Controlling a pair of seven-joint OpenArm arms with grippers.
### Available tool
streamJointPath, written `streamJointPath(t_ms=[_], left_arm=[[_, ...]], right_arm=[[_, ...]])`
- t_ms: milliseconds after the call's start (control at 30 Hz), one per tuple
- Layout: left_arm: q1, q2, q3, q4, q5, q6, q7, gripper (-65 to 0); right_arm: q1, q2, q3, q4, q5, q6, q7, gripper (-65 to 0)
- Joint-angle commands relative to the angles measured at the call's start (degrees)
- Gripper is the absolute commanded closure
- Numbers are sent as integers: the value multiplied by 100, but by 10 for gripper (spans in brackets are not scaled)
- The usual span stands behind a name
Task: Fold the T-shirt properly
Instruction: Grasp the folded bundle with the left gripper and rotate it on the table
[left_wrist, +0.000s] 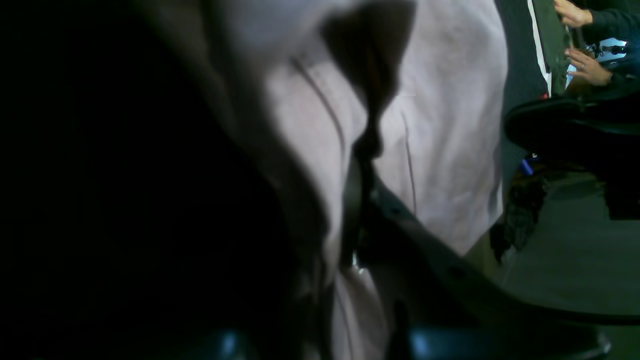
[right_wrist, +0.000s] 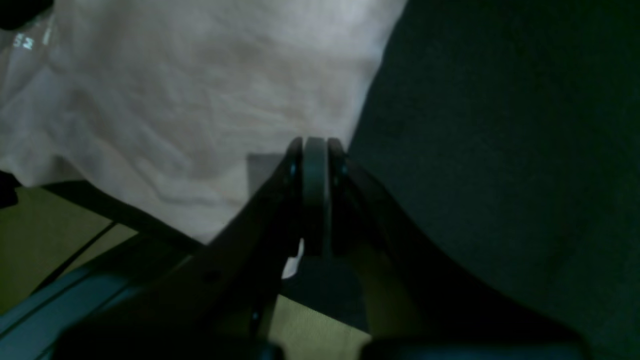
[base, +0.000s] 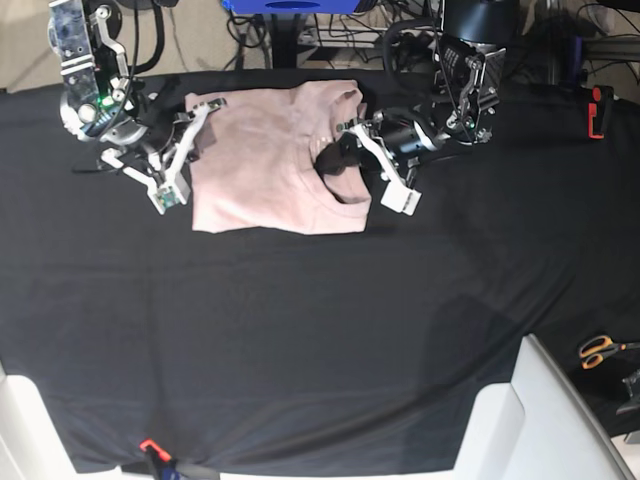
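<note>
T-shirt and two grippers

Left wrist: we find the left gripper (left_wrist: 352, 170) amid T-shirt (left_wrist: 450, 125) folds; pinching or not, we cannot tell.

Right wrist: we see the right gripper's (right_wrist: 315, 145) fingers pressed together at the T-shirt's edge.

Base: we list the T-shirt on black cloth (base: 300, 350), between the arms.
</note>
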Motion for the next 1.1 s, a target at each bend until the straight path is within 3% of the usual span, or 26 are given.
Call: streamJointPath(t_ms=[0,200,333,500,733,1067], left_arm=[[-16,-5,17,-39,74,106,256,0],[-121,-374,157,436,91,106,897,0],[-473,-849,1071,744,276,106,1372,0],[-1273,-1245,2478,752,847,106,1495,0],[-2460,-1209,3806,761,1981,106,1970,0],[-3708,-788,5625,339,2588,106,1917,0]], right_arm=[[22,9,206,88,34,3,193,-20],[-93,-325,1296,80,34,3,641,-20],[-84,-396,1744,80,34,3,641,-20],[-84,-396,1744,80,34,3,641,-20],[-93,-404,1744,80,34,3,641,-20],[-207,-563,1779,80,25,-23,641,-20]])
